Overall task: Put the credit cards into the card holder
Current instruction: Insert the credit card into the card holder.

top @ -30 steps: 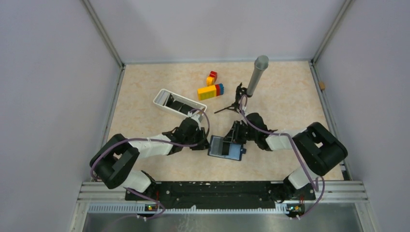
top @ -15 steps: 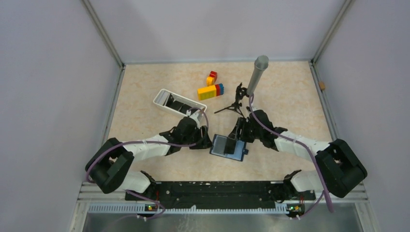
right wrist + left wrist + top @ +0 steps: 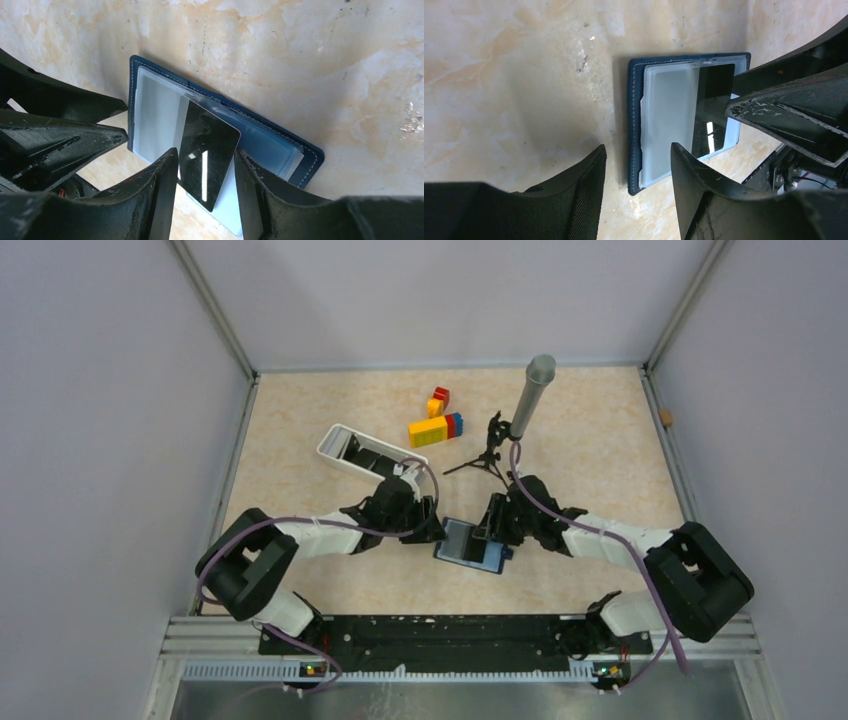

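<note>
Where the card holder lies, from above: the card holder (image 3: 470, 545) is open flat on the bench (image 3: 600, 420), between the left gripper (image 3: 432, 530) and the right gripper (image 3: 492, 528). The white tray (image 3: 328, 443) sits close behind the left arm.
Room, from above: the bench is bare toward the near edge. The blocks (image 3: 435, 425) stand behind the left gripper, and a grey tube (image 3: 530, 390) on a tripod behind the right wrist (lifting straight up looks safest there).
Left wrist, fingers (image 3: 589, 185): apart and holding nothing, over the holder's navy edge. Pressing that cover down would steady it.
Left wrist, card: the credit card (image 3: 714, 107) lies over the clear pocket.
Right wrist, fingers (image 3: 160, 185): they flank the card's long edges. I cannot tell whether they pinch it.
Right wrist, step: slide the card lengthwise, low and square to the stitched rim.
</note>
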`<control>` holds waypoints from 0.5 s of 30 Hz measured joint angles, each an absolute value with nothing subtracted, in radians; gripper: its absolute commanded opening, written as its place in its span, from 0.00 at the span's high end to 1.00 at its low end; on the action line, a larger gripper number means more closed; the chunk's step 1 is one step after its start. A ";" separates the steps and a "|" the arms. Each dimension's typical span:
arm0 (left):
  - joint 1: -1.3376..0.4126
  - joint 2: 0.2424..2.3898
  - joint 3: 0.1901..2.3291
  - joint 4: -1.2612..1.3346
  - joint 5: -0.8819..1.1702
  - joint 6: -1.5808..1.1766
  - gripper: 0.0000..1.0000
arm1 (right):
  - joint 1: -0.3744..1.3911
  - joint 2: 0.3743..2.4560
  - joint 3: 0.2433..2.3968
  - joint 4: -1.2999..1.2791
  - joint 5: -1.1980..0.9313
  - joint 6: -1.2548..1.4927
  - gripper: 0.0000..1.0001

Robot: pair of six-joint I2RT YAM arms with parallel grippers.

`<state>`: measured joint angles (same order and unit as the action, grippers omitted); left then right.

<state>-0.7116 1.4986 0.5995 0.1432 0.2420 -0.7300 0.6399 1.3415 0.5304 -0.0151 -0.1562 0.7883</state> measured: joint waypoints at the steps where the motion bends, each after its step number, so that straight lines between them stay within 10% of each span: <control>1: -0.711 1.505 0.601 0.151 0.249 -0.730 0.50 | 0.641 1.346 0.530 -0.007 -0.158 0.791 0.56; 15: -0.706 1.553 0.607 0.216 0.303 -0.739 0.56 | 0.682 1.421 0.537 0.111 -0.174 0.840 0.57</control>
